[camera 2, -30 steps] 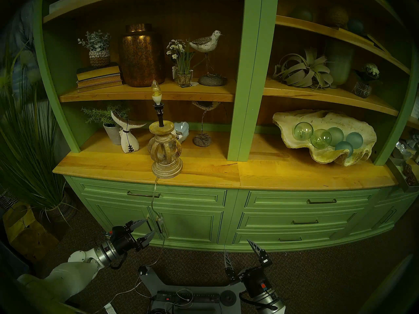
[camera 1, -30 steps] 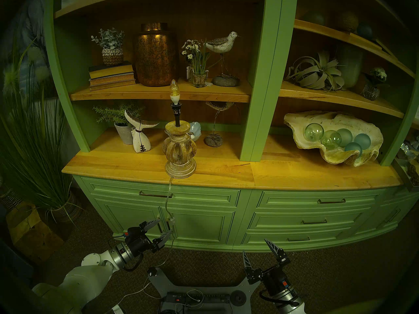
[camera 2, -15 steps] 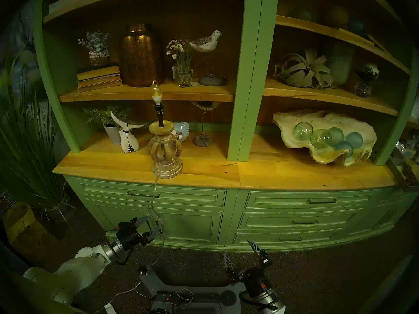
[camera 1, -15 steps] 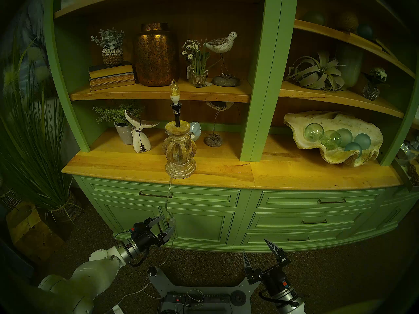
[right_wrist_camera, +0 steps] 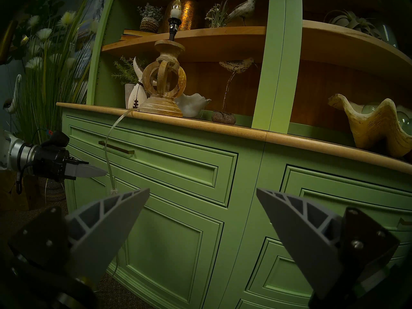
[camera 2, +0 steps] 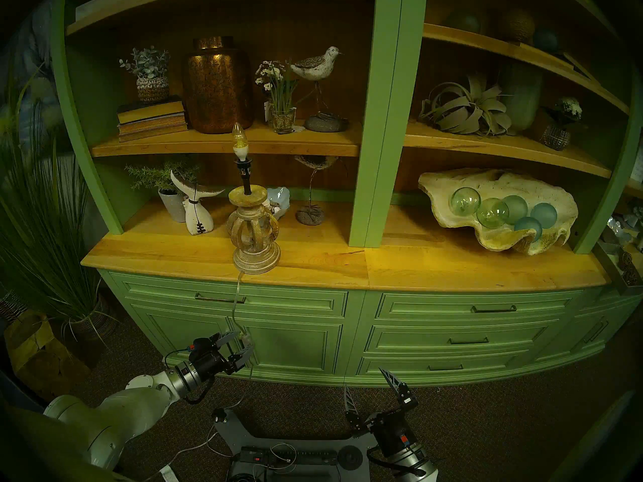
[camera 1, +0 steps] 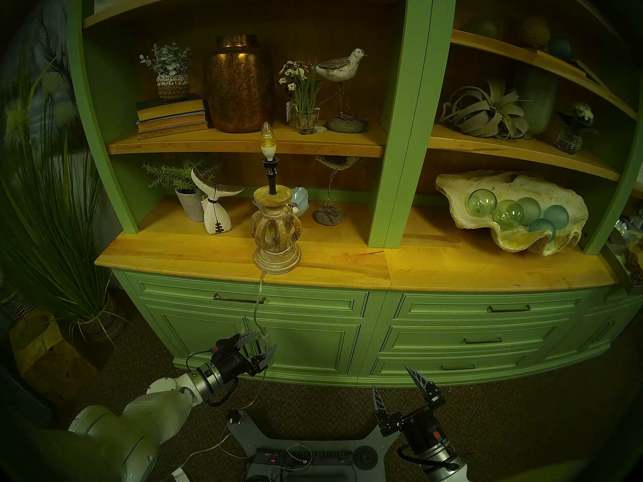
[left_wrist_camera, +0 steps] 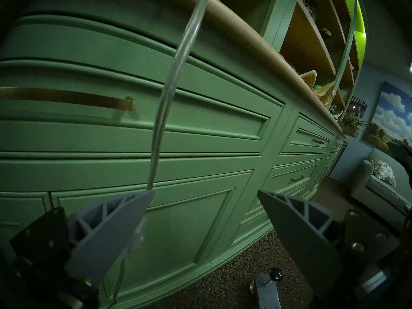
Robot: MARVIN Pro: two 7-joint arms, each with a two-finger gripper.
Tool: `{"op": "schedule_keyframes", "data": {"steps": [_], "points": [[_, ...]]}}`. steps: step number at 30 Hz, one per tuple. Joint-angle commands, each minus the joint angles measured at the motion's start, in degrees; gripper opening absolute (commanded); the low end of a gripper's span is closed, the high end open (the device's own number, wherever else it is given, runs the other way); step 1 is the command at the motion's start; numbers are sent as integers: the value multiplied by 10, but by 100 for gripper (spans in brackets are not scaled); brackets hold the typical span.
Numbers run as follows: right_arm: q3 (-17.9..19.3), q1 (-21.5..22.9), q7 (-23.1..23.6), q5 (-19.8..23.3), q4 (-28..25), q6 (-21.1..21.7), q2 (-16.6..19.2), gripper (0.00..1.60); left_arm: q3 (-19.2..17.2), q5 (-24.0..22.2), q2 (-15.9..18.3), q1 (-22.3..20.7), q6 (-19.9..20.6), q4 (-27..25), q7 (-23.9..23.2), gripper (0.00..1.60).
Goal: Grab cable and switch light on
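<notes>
Giant shell bowl (camera 1: pixel 452 192) on tabletop (camera 1: pixel 348 265) holds 5 glass balls (camera 1: pixel 482 201), 1 lamp (camera 1: pixel 277 234) w/ unlit bulb near front edge, its clear cable (camera 1: pixel 258 309) hangs down cabinet front w/ switch block by spread left pincer (camera 1: pixel 262 342) fingers, ungripped; right pincer (camera 1: pixel 395 380) also released, empty.

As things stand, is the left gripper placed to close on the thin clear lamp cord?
No: the open left gripper has the clear lamp cord and its switch block by its fingertips, not between them.
</notes>
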Motion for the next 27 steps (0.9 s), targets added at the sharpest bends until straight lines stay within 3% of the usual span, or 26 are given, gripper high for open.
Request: {"op": "schedule_keyframes", "data": {"steps": [1, 8, 16, 27], "points": [[0, 3, 0, 1, -13, -4, 0, 160, -6, -1, -6, -48, -14, 20, 2, 160], [0, 3, 0, 1, -13, -4, 0, 160, -12, 0, -6, -65, -21, 40, 3, 160], [0, 3, 0, 1, -12, -4, 0, 160, -7, 6, -29, -80, -21, 62, 16, 160], [0, 4, 0, 1, -12, -4, 0, 160, 15, 29, -55, -87, -19, 83, 39, 160]]}}
